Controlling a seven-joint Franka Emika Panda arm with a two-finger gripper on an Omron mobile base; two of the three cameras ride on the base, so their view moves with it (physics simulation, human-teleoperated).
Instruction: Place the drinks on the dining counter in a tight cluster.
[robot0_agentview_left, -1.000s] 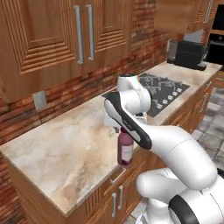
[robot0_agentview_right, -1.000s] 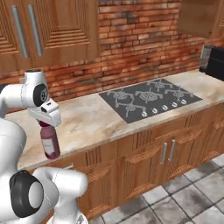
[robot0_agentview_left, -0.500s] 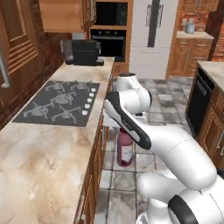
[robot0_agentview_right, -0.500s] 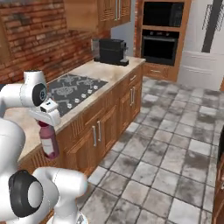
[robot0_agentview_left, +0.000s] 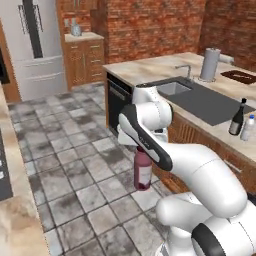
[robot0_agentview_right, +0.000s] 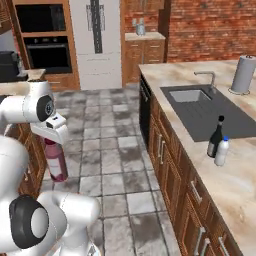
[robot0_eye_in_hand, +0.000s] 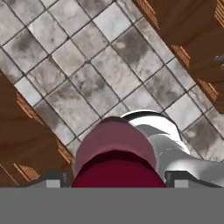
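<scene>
The big dining counter (robot0_agentview_right: 235, 185) stands by the grey tile floor (robot0_agentview_left: 65, 150), with a dark sink (robot0_agentview_right: 207, 111) set into its top. A tall grey roll (robot0_agentview_right: 243, 74) stands behind the sink. Near the sink's front corner, the wine bottle (robot0_agentview_right: 216, 138) and the little water bottle (robot0_agentview_right: 221, 151) stand upright, just beside each other. Out over the floor, away from the counter, the gripper (robot0_agentview_right: 53, 139) has its jaws wide around the juice bottle (robot0_agentview_right: 56, 160), holding it upright by the top.

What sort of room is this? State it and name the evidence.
A home kitchen, rendered. A marble-topped dining counter with an inset sink and faucet, a tall steel fridge, and a built-in wall oven beside wooden cabinets all show it.
</scene>
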